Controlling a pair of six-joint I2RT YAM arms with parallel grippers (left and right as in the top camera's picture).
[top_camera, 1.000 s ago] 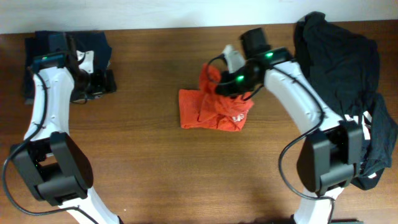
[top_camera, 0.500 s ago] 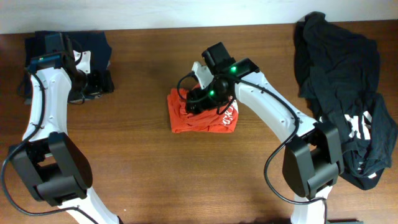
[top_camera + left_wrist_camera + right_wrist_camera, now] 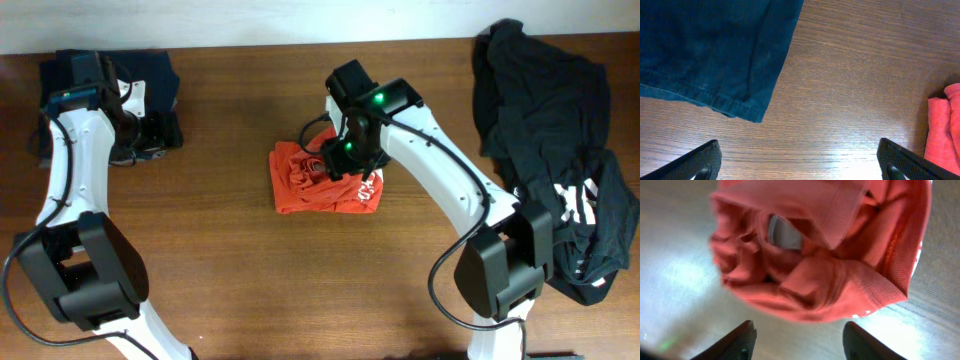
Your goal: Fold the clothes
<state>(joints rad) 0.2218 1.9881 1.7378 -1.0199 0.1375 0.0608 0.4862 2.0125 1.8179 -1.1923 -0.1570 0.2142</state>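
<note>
The right end effector [image 3: 800, 332], now partly open and empty, is drawing back off the red garment [image 3: 322, 187] it was dragging left, leaving it bunched at the centre of the surface [image 3: 250, 285], only roughly folded.

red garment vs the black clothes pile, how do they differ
The red garment is a small bunched bundle; the black clothes pile sprawls far larger. The red garment lies mid-table under the right gripper; the black clothes pile sits at the right edge, no gripper near. Both are crumpled on the table.
</note>
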